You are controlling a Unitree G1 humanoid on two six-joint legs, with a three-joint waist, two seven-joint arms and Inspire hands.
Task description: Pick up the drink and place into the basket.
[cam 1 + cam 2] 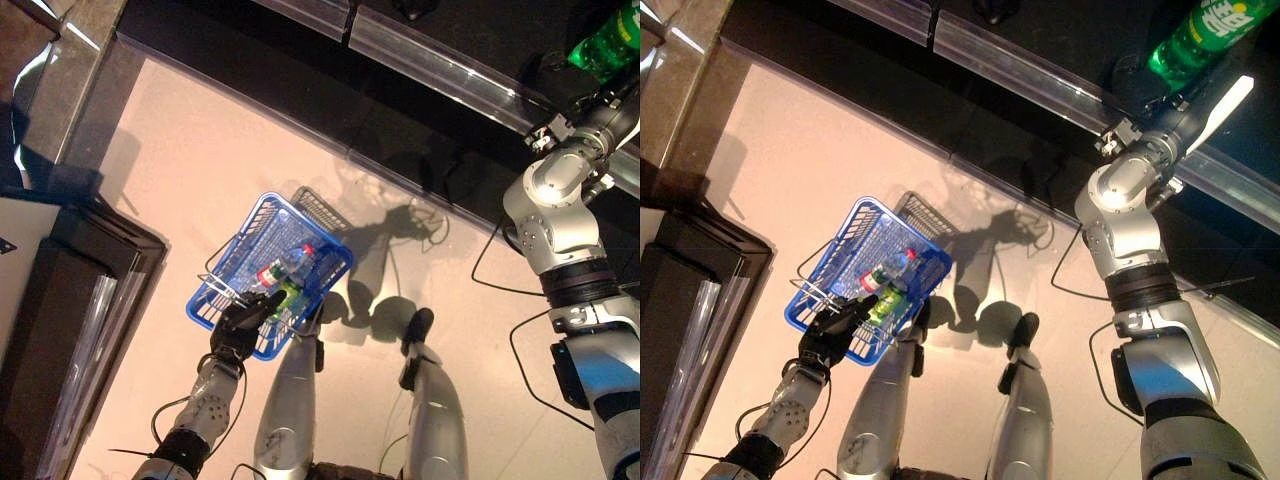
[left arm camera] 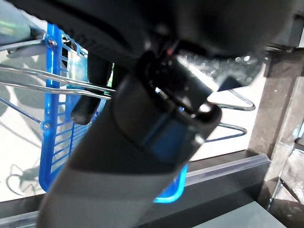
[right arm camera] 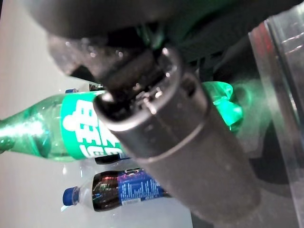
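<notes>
The right hand (image 3: 156, 118) is open at a green bottle (image 1: 1200, 35) up at the shelf (image 1: 1040, 70), well apart from the blue basket (image 1: 225, 265) that the left hand (image 1: 240, 325) holds by its wire handle. A loose grip could drop it during the carry. Basket contents: two bottles. The right wrist view shows more than one dark cola bottle (image 3: 118, 190).

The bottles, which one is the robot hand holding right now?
None yet; the right robot hand is still open at the large green bottle up at the shelf. The other bottles lie in the blue basket held by the left robot hand.
</notes>
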